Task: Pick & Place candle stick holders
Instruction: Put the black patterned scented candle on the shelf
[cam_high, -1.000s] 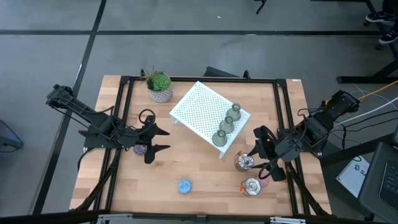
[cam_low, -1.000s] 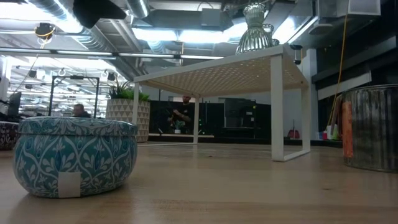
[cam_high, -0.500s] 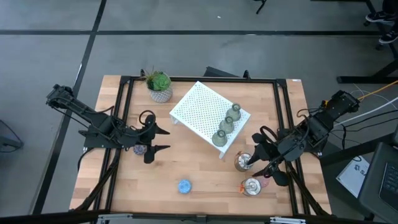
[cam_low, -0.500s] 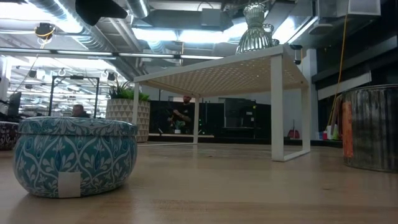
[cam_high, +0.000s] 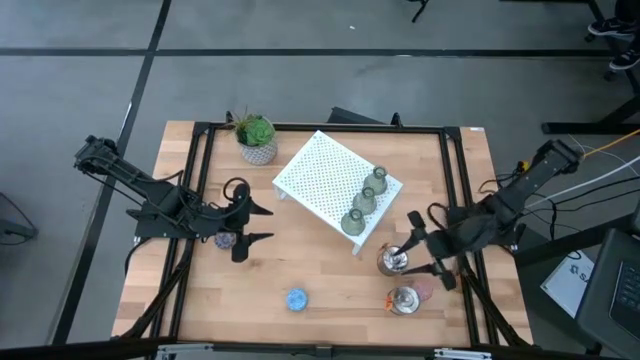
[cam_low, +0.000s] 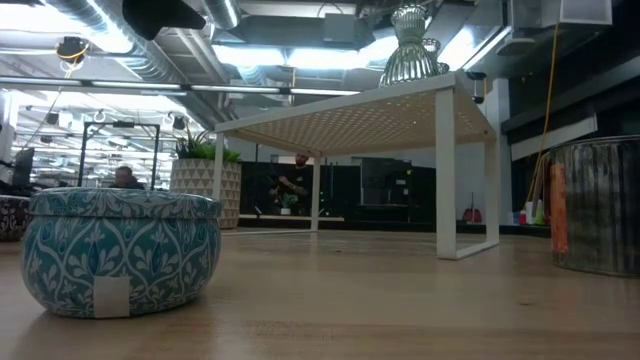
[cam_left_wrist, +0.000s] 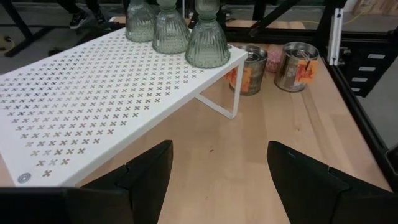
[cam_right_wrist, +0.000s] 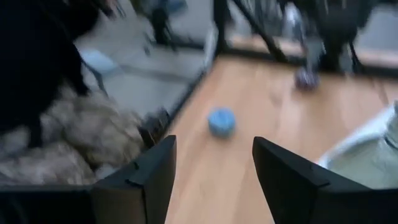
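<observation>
— Wood tabletop (cam_high: 330, 275) first, since it's the biggest thing here, then the white perforated stand (cam_high: 335, 183) sitting skewed across its middle. See the three olive-green holders (cam_high: 364, 200) lined along its near-right edge?

— I do. Those look placed. What's left?

— Two shiny silver holders: one (cam_high: 392, 261) just off the stand's corner, the other (cam_high: 403, 300) closer to the front edge. A pink one (cam_high: 425, 288) sits between them toward the right rail, a blue one (cam_high: 296, 299) is alone near the front, and a purple one (cam_high: 225, 240) lies by the left arm.

— And the arms?

— Right gripper (cam_high: 428, 250) hovers right beside the upper silver holder, jaws apart, nothing in them. Left gripper (cam_high: 254, 225) waits over the left side, jaws also spread and empty, the purple piece just behind its fingers.

— What worries you?

— That silver piece is slick and round, I'd guess. If the right gripper closes off-centre, it may squirt out and knock the pink one or the second silver holder, since all three sit close together. It's also near the stand's leg, so a wide swing could nudge the stand and tip the green ones.

— The potted plant (cam_high: 257, 138)?

— Far corner, well out of it.
</observation>
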